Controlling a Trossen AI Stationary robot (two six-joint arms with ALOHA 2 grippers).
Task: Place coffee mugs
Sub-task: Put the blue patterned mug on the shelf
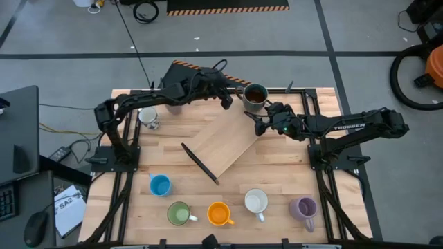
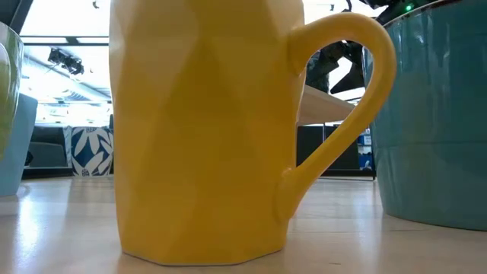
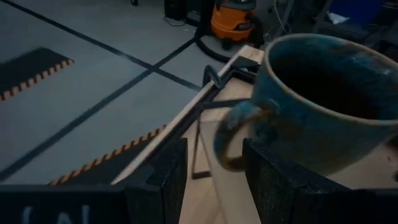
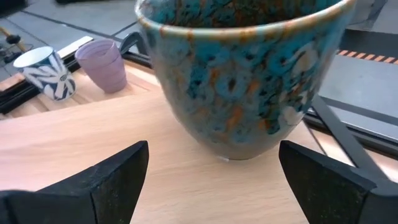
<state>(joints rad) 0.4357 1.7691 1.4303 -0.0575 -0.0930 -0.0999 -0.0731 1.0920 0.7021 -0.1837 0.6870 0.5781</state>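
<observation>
Orange mug [image 2: 205,129] stands nearest the low camera, at the surface's [image 1: 277,173] near edge. Dark mug [image 1: 255,96] sits at the far edge. Right hand [image 1: 257,122] is spread before it; left hand [image 1: 226,101] is spread beside its handle.

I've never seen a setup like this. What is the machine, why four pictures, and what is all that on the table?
It is a robot with two dark arms at a wooden table. One camera looks down from above, one sits at table height, and one rides on each wrist. Both arms reach for the dark mug at the far edge: the left gripper has its jaws just short of the handle, and the right gripper waits open before it. Five mugs line the near edge, including an orange mug. A wooden board lies mid-table.
</observation>
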